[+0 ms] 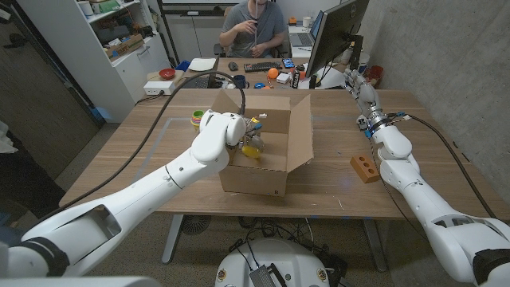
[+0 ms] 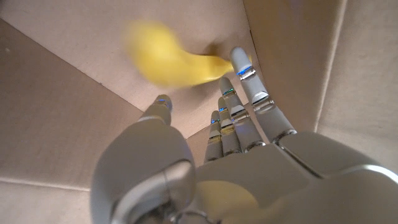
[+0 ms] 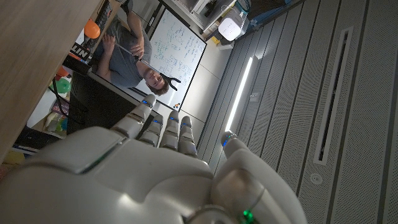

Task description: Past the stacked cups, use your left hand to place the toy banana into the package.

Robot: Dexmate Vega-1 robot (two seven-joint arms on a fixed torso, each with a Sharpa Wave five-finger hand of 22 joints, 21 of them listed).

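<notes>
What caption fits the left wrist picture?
Left hand, fingers spread, inside the cardboard box with the blurred yellow toy banana just beyond its fingertips.

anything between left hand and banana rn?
Nothing. In the left wrist view the left hand has open fingers, and the blurred toy banana sits just beyond the fingertips over the cardboard box floor.

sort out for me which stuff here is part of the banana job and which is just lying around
Part of the job:
- toy banana, blurred, in front of the fingertips
- cardboard box, the package
- left robot hand, inside the box

Lying about:
- orange block
- stacked cups
- right robot hand, raised and idle
</notes>
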